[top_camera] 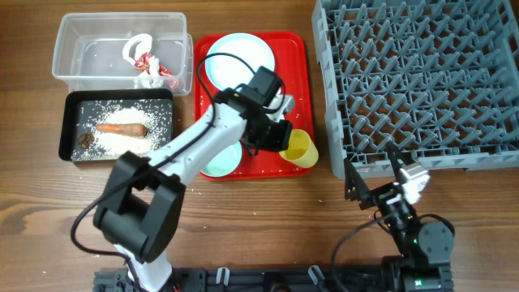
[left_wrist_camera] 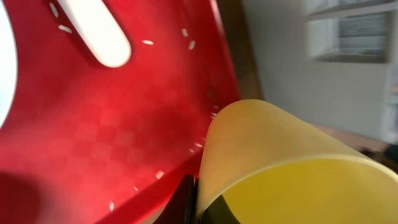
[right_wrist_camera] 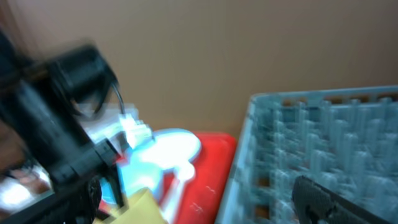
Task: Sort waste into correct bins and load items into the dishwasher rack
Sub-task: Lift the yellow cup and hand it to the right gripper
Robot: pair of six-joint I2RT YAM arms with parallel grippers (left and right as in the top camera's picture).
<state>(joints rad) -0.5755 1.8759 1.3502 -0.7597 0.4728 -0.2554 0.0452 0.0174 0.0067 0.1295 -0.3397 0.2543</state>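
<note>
My left gripper (top_camera: 284, 146) is shut on the rim of the yellow cup (top_camera: 298, 149), which is tilted at the front right corner of the red tray (top_camera: 296, 49). In the left wrist view the fingers (left_wrist_camera: 188, 200) pinch the cup's wall (left_wrist_camera: 280, 162), one inside and one outside. On the tray a white spoon (left_wrist_camera: 99, 31) lies among loose rice grains. A pale-blue plate (top_camera: 237, 57) sits at the tray's back and a teal bowl (top_camera: 219, 164) shows under the arm. My right gripper (top_camera: 375, 174) stands open in front of the grey rack (top_camera: 422, 73), holding nothing.
The clear bin (top_camera: 97, 40) at the back left holds a red-and-white wrapper (top_camera: 148, 66). In front of it the black bin (top_camera: 73, 130) holds rice, an orange stick (top_camera: 122, 128) and a brown lump (top_camera: 85, 140). The right wrist view is blurred, showing the rack (right_wrist_camera: 323, 143) and tray (right_wrist_camera: 211, 168).
</note>
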